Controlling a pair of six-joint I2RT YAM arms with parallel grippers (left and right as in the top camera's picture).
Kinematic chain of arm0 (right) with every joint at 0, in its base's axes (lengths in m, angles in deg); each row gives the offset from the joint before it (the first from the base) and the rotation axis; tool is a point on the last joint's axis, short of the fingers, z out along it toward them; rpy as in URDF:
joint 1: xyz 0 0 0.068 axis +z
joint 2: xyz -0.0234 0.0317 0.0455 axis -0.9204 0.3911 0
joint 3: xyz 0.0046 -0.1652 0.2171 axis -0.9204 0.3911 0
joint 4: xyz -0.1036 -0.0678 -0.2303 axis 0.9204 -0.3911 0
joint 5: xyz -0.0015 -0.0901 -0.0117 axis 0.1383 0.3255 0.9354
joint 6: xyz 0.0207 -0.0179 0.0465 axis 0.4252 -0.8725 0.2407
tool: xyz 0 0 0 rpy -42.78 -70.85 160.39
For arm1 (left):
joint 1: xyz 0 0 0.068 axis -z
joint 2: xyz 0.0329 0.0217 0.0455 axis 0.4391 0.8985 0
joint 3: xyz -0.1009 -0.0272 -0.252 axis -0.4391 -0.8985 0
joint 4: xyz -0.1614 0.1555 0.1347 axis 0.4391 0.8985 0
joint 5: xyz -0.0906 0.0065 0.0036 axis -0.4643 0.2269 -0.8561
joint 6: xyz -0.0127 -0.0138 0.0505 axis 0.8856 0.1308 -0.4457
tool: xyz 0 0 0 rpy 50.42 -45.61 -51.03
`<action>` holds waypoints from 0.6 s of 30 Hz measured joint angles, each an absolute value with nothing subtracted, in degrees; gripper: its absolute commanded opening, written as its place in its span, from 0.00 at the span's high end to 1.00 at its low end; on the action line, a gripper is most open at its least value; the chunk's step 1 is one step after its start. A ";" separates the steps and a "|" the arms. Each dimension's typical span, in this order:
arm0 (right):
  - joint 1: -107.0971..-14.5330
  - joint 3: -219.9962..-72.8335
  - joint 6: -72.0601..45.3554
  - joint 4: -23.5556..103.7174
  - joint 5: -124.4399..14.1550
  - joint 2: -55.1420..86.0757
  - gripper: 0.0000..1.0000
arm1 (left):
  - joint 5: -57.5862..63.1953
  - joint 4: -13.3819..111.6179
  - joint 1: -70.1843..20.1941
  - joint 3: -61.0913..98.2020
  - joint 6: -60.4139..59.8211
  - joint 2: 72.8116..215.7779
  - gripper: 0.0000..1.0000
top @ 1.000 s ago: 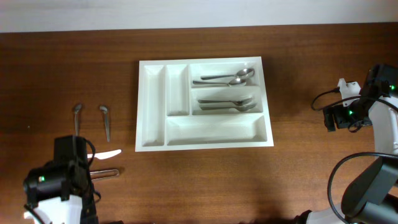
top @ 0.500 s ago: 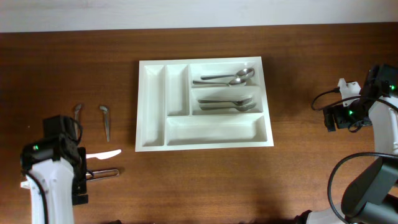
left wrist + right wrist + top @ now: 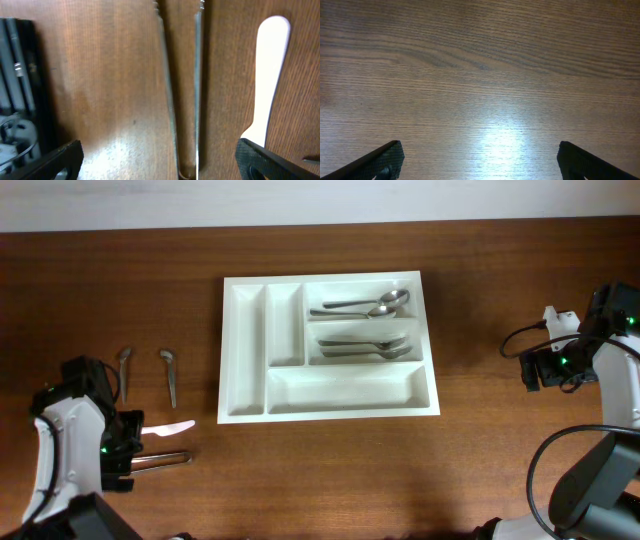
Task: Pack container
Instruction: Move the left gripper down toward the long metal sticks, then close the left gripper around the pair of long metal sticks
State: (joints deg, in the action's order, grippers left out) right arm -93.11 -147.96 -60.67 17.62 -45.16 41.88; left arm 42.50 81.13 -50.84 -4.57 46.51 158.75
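Mid-table sits the white tray [image 3: 245, 350], spoons [image 3: 365, 307] in two compartments. Left arm [image 3: 60, 442] holds its jaws open over metal tongs [image 3: 182, 90] beside a white knife [image 3: 270, 75]; right arm [image 3: 612, 370] holds its jaws open above the table [image 3: 480, 75].

A dark brown wood-grain table [image 3: 500, 450] carries a large white rectangular plastic tray with five compartments [image 3: 340, 390], which sits flat a little left of the middle and toward the far side. Well apart from it, near the left edge, two slim grey metal utensils [image 3: 170, 375] lie side by side with their long axes running near to far; what kind they are is too small to tell. Just nearer than these lies a flat white plastic knife [image 3: 172, 426] crosswise, and nearer still, just beside it, a pair of thin metal tongs [image 3: 170, 458] lying parallel to the knife.
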 measured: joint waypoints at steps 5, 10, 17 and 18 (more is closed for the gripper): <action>-93.11 -147.96 -60.69 17.62 -45.16 41.88 0.01 | 41.10 80.10 -50.84 -4.57 45.75 159.54 0.01; -93.11 -147.96 -60.65 17.64 -45.16 41.88 0.02 | 40.42 79.79 -50.84 -5.25 45.81 157.66 0.01; -93.11 -147.96 -60.67 17.64 -45.16 41.88 0.01 | 40.49 74.88 -50.88 -12.96 45.77 149.25 0.01; -93.11 -147.96 -60.67 17.64 -45.16 41.88 0.01 | 40.49 74.68 -50.88 -13.73 45.96 148.98 0.01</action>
State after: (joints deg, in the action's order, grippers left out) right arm -93.11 -147.96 -60.67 17.64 -45.16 41.88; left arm 40.49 74.68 -50.88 -13.73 45.96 148.98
